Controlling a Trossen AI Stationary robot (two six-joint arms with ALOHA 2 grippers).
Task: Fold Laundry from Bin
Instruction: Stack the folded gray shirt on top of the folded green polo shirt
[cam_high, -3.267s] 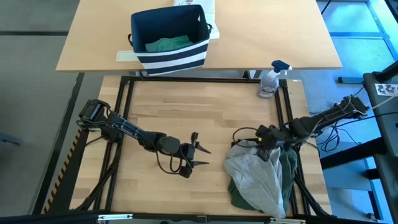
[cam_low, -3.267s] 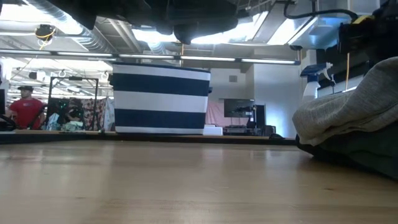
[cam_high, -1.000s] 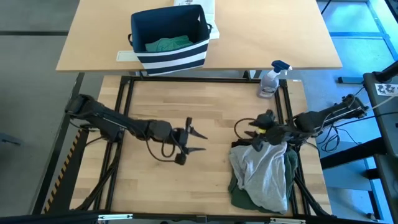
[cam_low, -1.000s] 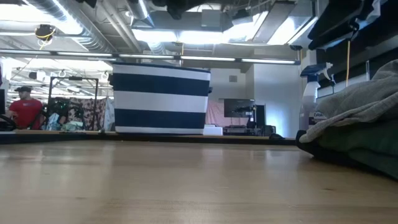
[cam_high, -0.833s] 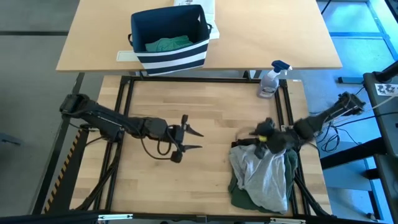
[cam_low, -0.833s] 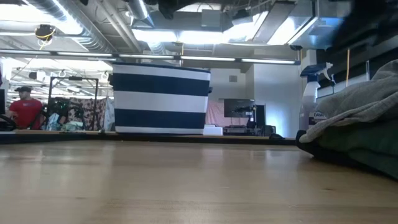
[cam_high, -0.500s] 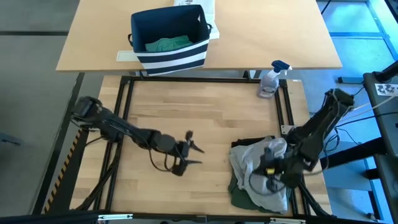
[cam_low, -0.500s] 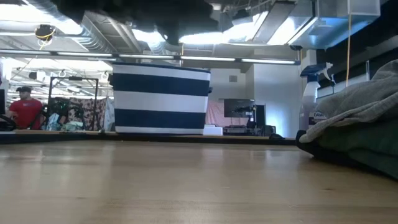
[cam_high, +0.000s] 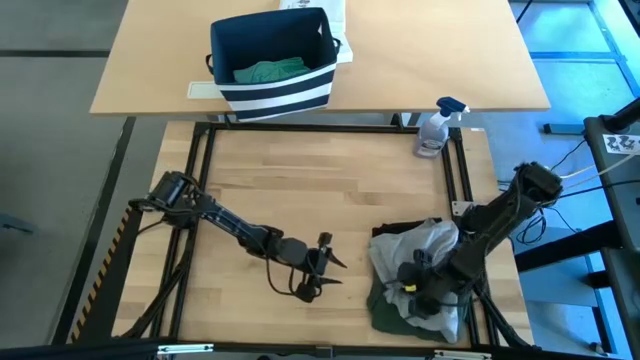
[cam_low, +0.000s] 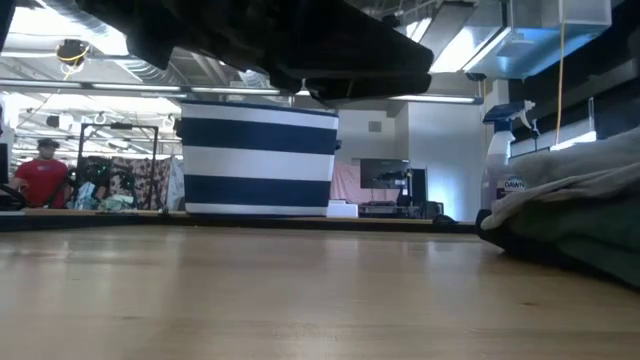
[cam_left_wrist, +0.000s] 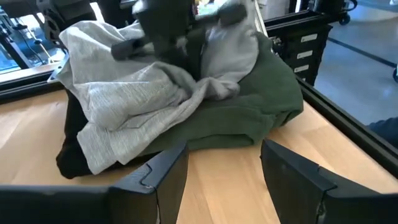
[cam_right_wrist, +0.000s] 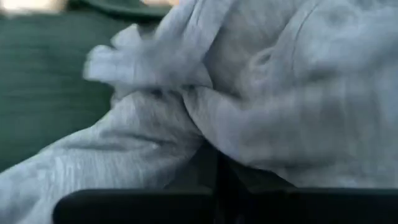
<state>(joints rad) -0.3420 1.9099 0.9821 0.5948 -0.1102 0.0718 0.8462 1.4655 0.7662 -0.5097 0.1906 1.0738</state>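
A pile of laundry lies at the table's near right corner. A light grey garment (cam_high: 428, 240) (cam_left_wrist: 124, 93) is crumpled on top of a dark green one (cam_high: 384, 306) (cam_left_wrist: 249, 106), and black cloth (cam_left_wrist: 67, 155) shows under both. My right gripper (cam_high: 408, 288) (cam_right_wrist: 217, 186) is shut, points steeply down and sits low over the grey garment. My left gripper (cam_high: 337, 272) (cam_left_wrist: 221, 171) stands open above bare wood, left of the pile and facing it. The bin (cam_high: 270, 60) stands on the far table with a teal-green garment (cam_high: 268, 71) inside. My right gripper comes down on the light grey garment from above, with its folds (cam_right_wrist: 186, 106) right in front of the shut fingers. I cannot tell whether the fingers touch the cloth or have any of it between them.
A spray bottle (cam_high: 435, 128) (cam_low: 505, 160) stands at the table's far right corner. The black frame rail (cam_high: 462, 190) runs along the right edge beside the pile. Bare wood stretches across the table's middle and left. A person in red (cam_low: 40, 172) stands far off in the room.
My right gripper has swung from the pile's far end toward the table's near edge, dropped and tipped steeply down onto the grey garment. My left gripper has moved down and toward the near right, closer to the pile, and is still open. The grey garment's top sits slightly lower.
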